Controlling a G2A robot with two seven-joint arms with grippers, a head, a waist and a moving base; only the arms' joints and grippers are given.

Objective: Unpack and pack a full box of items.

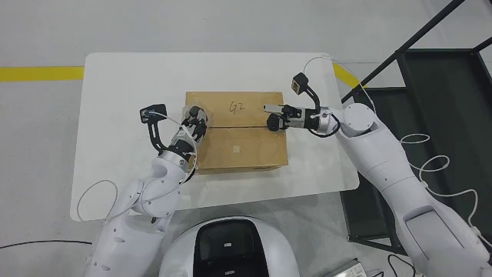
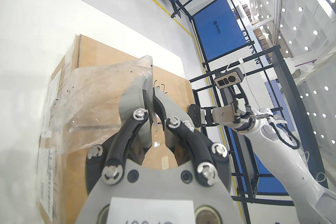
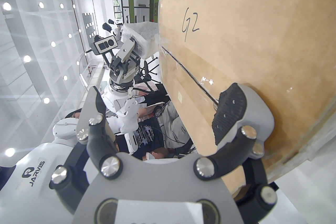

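Note:
A closed cardboard box marked "G2" sits mid-table, its top flaps meeting at a seam. My left gripper is at the box's left end, shut on a strip of clear tape that is peeled up from the box; the gripper pinches the strip's free end. My right gripper stands open at the box's right end. In the right wrist view that gripper has one pad against the box top by the seam, the other finger clear of it. The left gripper shows far off.
The white table has bare room left, right and behind the box. A black metal rack stands close to the table's right edge. Paper labels cover the box's left side wall.

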